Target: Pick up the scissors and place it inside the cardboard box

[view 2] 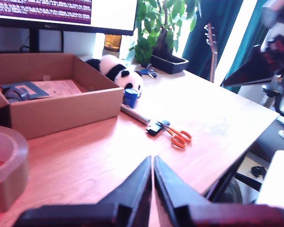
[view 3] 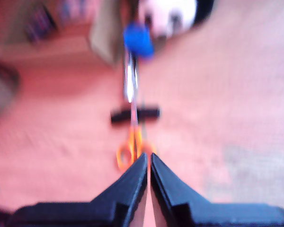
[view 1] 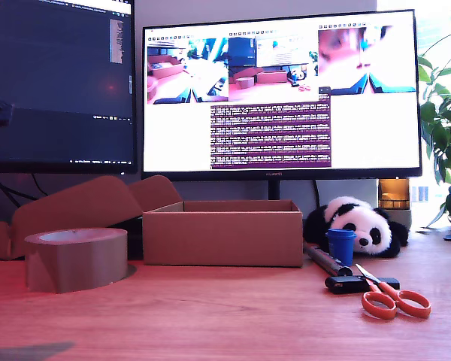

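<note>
While the scissors lie lengthwise just ahead of my second gripper, nearer than my first gripper, both sit pinched together, empty.

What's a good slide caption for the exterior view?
Orange-handled scissors lie on the wooden desk at the exterior view's right, apart from the open cardboard box and tape roll.

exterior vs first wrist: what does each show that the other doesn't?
Exterior only: the left monitor, the camera feeds on the wide one, and the box's raised flap.

First wrist only: my first gripper, fingers together and empty, a guitar neck, and flat items lying inside the cardboard box.

Both: the scissors on the table beside a black stick, the tape roll, the toy panda, a blue cup.
</note>
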You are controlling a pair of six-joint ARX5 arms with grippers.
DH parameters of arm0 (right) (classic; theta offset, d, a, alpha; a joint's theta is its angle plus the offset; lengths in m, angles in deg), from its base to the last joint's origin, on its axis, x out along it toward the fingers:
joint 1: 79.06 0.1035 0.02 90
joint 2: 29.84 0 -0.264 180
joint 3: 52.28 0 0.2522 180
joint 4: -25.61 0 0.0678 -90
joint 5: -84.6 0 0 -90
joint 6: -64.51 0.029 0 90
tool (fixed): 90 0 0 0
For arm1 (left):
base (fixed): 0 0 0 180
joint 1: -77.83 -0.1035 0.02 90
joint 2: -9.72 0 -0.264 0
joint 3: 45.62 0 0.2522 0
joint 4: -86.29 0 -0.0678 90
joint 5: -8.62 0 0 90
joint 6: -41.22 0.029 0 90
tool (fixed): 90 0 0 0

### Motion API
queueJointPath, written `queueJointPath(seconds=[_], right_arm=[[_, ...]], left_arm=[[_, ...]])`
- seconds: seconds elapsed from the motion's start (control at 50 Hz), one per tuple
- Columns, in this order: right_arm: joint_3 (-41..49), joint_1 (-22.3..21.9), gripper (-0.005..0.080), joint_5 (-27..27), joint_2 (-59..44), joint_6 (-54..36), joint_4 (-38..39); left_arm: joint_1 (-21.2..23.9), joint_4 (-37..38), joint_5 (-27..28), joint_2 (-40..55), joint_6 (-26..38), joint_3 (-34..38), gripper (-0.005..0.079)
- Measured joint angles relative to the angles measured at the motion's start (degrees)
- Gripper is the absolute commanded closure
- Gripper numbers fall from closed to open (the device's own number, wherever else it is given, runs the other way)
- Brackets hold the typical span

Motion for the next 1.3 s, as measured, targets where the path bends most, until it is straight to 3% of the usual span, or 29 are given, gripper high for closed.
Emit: queueJointPath(seconds=[0.16,0.22,0.3,0.36,0.56,1.3], right_arm=[[-5.8,4.3,0.0745,-1.7,-12.2,0.0,-2.9],[-7.0,5.6,0.0643,-1.7,-15.9,0.0,-2.1],[-7.8,6.3,0.0416,-1.6,-20.0,0.1,0.1],[-7.9,6.5,0.0353,-1.3,-22.2,0.5,2.6],[-8.0,6.4,0.0484,1.9,-27.6,0.3,4.7],[-8.0,7.6,0.0485,2.2,-36.1,-1.7,6.7]], left_arm=[[0.0,0.1,-1.6,0.0,0.2,0.0,0.0765],[0.0,0.1,-1.6,0.0,0.3,0.0,0.0765],[0.0,0.2,-1.6,0.0,0.6,0.0,0.0765],[0.0,0.2,-1.6,0.0,1.0,0.0,0.0765],[0.0,0.2,-1.6,0.0,2.1,0.0,0.0765],[0.0,1.3,-3.0,0.0,2.1,0.0,0.0765]])
